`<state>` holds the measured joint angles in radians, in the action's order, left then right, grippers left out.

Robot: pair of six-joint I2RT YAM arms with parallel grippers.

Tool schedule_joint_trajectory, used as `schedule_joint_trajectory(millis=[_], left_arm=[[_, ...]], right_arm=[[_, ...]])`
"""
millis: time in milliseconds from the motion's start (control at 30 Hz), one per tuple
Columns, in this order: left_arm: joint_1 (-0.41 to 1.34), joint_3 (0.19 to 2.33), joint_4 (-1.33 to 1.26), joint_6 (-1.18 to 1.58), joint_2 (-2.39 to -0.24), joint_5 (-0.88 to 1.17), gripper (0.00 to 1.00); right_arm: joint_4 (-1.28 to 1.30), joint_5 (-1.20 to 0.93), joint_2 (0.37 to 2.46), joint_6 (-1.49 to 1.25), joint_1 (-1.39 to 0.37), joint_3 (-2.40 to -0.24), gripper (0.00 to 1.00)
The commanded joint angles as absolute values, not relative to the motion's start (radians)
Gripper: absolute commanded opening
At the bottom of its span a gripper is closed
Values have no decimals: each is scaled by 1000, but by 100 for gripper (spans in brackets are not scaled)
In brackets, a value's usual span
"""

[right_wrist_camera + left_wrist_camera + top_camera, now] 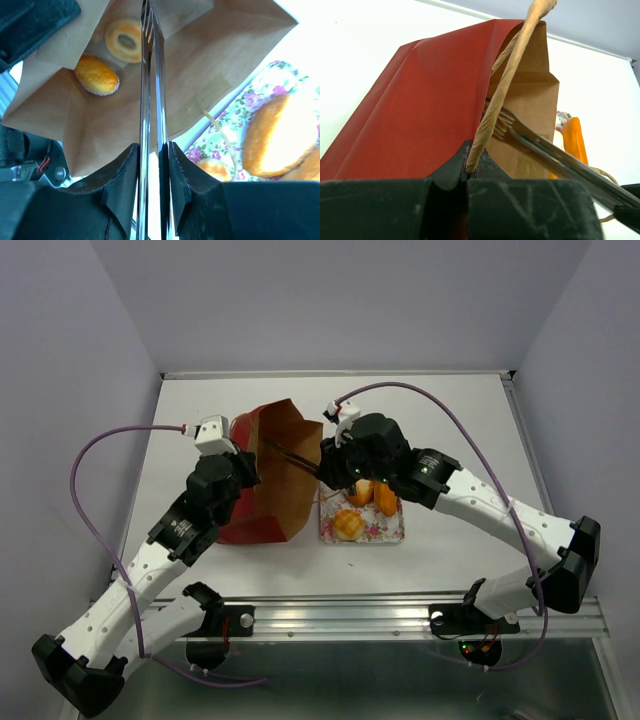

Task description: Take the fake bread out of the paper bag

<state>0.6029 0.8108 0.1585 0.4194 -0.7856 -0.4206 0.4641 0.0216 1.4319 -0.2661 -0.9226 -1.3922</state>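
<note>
Left gripper [469,172] pinches the paper bag [420,110] by its cord handle [505,85]; right gripper [150,165] clamps tongs [150,75] (tips inside the bag), bread [96,75] just beyond.

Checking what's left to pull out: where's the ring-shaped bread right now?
Right wrist view: the ring-shaped bread lies deep inside the paper bag, left of the tongs and just beyond a round bun.
</note>
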Motion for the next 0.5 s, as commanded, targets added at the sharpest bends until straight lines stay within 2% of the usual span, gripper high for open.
schedule_joint_trajectory(millis=[0,133,267,467], left_arm=[[606,801,129,408,-758,-442,0],[607,796,121,408,-756,-437,0],[607,811,110,359,-772,-396,0],[607,856,120,149,-773,-224,0]], right_arm=[[446,98,1359,-262,-919,-1391,14],[451,106,1307,-258,-910,-1382,15],[449,28,1318,-250,-910,-1378,16],[445,-152,1416,-224,-910,-1387,22]])
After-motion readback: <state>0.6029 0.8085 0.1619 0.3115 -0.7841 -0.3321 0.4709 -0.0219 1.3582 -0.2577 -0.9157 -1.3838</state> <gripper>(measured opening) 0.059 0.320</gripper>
